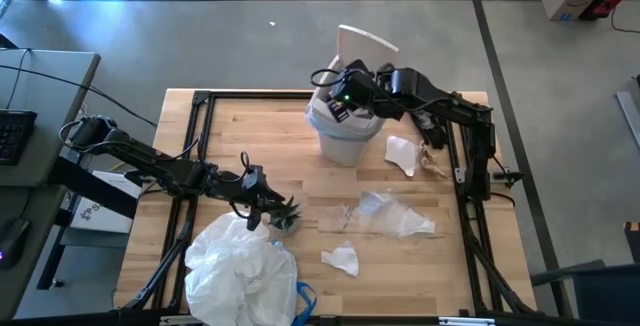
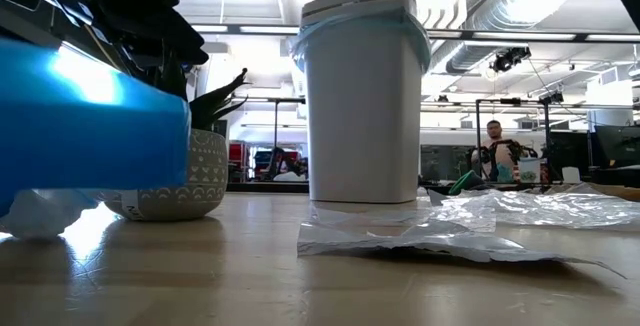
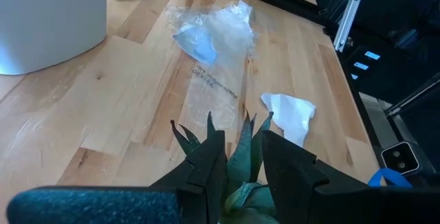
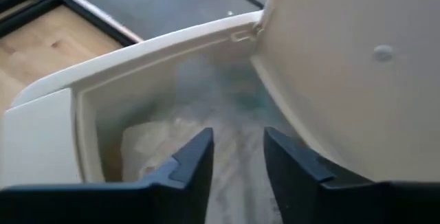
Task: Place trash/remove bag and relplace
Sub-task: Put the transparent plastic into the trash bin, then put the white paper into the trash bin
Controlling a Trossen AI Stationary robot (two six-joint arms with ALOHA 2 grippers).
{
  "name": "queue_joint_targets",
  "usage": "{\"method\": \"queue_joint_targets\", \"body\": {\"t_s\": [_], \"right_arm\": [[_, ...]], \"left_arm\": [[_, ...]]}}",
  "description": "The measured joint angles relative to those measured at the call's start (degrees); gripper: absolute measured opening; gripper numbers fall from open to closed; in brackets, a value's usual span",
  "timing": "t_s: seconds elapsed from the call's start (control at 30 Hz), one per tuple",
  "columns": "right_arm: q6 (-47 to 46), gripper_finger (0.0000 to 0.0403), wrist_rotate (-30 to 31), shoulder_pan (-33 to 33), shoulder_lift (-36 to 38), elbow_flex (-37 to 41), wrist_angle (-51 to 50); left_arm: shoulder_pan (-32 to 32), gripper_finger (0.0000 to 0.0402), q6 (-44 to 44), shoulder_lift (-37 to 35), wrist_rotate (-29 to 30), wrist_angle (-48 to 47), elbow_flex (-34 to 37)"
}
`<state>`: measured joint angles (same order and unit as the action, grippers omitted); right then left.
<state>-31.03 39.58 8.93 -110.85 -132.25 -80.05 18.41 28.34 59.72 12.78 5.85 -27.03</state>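
Two arms are over the table. At about twelve o'clock, the right gripper (image 4: pixel 237 159) hangs over the mouth of the white bin (image 1: pixel 345 131), fingers parted and gripping nothing; the lid (image 1: pixel 367 38) stands up. The light-blue bag (image 2: pixel 362 24) lines the bin's rim. At about eight o'clock, the left gripper (image 3: pixel 242 162) has its fingers on either side of the small green plant (image 1: pixel 284 216), beside a heap of white plastic (image 1: pixel 240 266). Trash lies toward four o'clock: a clear wrapper (image 1: pixel 395 214), a white scrap (image 1: pixel 342 259) and another white piece (image 1: pixel 403 154).

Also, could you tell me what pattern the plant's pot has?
The pot is pale with a white geometric triangle pattern, clearest in the low view.
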Motion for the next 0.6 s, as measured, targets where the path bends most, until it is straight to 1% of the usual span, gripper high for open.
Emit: {"method": "queue_joint_targets", "body": {"t_s": [0.17,0.33,0.4,0.47,0.6], "right_arm": [[0.0,0.0155,3.9,-1.7,0.0,0.0,-0.2],[-0.1,0.0162,5.2,-4.4,0.5,0.0,0.3],[0.2,0.0161,4.5,-6.4,0.8,-0.1,1.2],[1.1,0.0160,2.6,-8.8,1.3,-0.1,2.4],[0.8,0.0161,-0.9,-15.4,1.8,-0.1,3.1]], "left_arm": [[0.0,0.0080,0.6,0.0,0.0,0.0,0.0],[0.0,0.0080,0.6,0.0,-0.1,0.0,0.0],[0.0,0.0080,0.6,0.0,-0.2,0.0,0.0],[0.0,0.0080,0.6,0.0,-0.1,0.0,0.0],[0.0,0.0080,0.6,0.0,0.0,0.0,0.0]]}}
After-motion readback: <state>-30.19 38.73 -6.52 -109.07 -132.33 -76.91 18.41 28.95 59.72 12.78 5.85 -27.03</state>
